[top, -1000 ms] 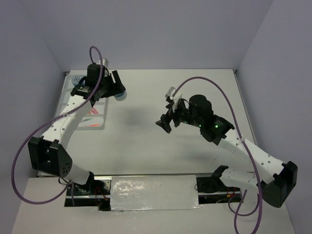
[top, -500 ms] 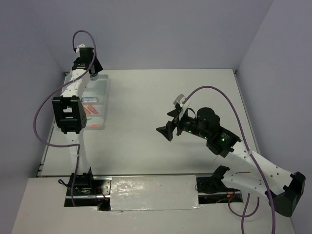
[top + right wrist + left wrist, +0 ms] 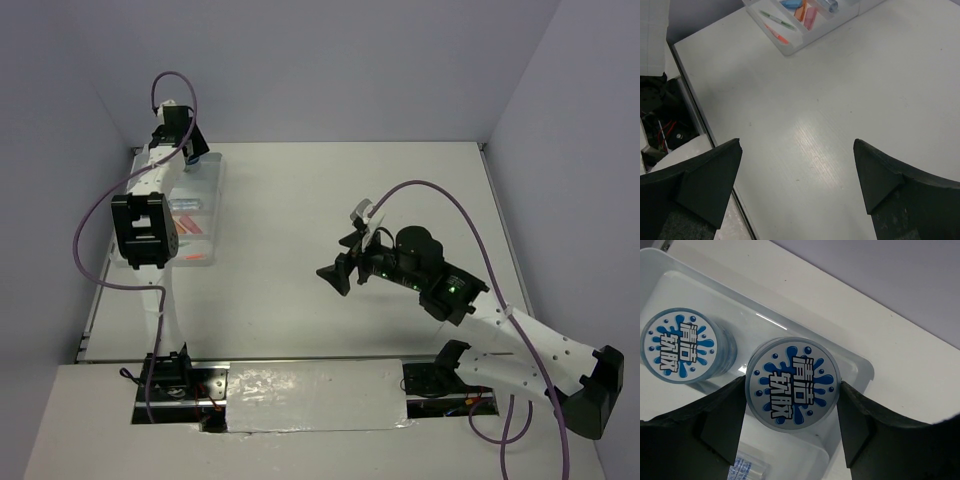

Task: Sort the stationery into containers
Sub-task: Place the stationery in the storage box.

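My left gripper (image 3: 791, 392) is shut on a round blue-and-white tub of cleaning gel (image 3: 792, 382) and holds it over the far end of the white divided tray (image 3: 862, 367). A second tub lies in the tray to its left. In the top view the left gripper (image 3: 188, 148) is at the tray's (image 3: 205, 258) back end. My right gripper (image 3: 338, 272) is open and empty over bare table at mid-right. The right wrist view (image 3: 797, 150) shows the tray (image 3: 790, 49) far off, with the green pen (image 3: 777, 21) and pink (image 3: 810, 18) and orange (image 3: 800, 10) pieces inside.
A clear item with blue print (image 3: 747, 467) lies in the tray below the held tub. The table's left edge and grey side wall run close beside the tray. The near table edge and arm bases (image 3: 662, 135) lie left of the right gripper.
The left arm swung from the tray's right side over to the tray's far end, still holding the tub of gel. The right gripper drifted a little toward the near left.
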Tool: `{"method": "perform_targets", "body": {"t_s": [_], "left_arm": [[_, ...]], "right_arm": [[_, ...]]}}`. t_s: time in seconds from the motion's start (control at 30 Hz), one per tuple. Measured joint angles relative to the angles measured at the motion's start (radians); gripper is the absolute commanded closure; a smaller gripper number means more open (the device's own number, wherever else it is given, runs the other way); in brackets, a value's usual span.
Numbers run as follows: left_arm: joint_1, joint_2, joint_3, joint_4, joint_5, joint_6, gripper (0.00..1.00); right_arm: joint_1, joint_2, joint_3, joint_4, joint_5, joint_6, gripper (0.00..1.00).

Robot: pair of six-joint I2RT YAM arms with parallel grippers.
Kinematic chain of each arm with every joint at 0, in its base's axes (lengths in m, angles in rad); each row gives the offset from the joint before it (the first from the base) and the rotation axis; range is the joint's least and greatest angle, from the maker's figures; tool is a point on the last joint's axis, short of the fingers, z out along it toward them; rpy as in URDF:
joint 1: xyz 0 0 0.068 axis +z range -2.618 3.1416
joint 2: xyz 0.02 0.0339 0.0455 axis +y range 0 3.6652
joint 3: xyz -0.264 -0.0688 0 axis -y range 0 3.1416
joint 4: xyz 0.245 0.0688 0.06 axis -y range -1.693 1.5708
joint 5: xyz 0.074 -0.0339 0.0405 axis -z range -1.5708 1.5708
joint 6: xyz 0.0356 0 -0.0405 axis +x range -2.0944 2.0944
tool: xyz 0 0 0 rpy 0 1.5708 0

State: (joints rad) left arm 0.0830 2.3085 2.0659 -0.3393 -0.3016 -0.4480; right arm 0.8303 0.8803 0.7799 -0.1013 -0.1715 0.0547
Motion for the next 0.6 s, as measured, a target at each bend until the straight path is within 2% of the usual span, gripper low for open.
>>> {"method": "perform_targets", "body": {"t_s": [0.07, 0.1, 0.17, 0.2, 0.43, 0.6], "left_arm": [[0.002, 0.01, 0.0, 0.003, 0.013, 0.0, 0.57], [0.003, 0.014, 0.0, 0.003, 0.016, 0.0, 0.52], [0.005, 0.018, 0.0, 0.0, 0.018, -0.002, 0.15], [0.006, 0.018, 0.0, -0.002, 0.018, -0.002, 0.01], [0.01, 0.015, 0.042, -0.038, 0.016, -0.031, 0.01], [0.011, -0.022, 0.175, -0.181, 0.015, -0.06, 0.01]], "right_arm": [[0.01, 0.011, 0.005, -0.005, 0.002, 0.0, 0.0], [0.014, 0.016, 0.008, -0.005, 0.003, -0.001, 0.0], [0.021, 0.024, 0.019, -0.012, 0.008, -0.004, 0.0], [0.024, 0.026, 0.024, -0.013, 0.011, -0.005, 0.0], [0.036, 0.027, 0.051, -0.021, 0.024, -0.022, 0.0], [0.037, 0.023, 0.068, -0.048, 0.076, -0.026, 0.0]]}}
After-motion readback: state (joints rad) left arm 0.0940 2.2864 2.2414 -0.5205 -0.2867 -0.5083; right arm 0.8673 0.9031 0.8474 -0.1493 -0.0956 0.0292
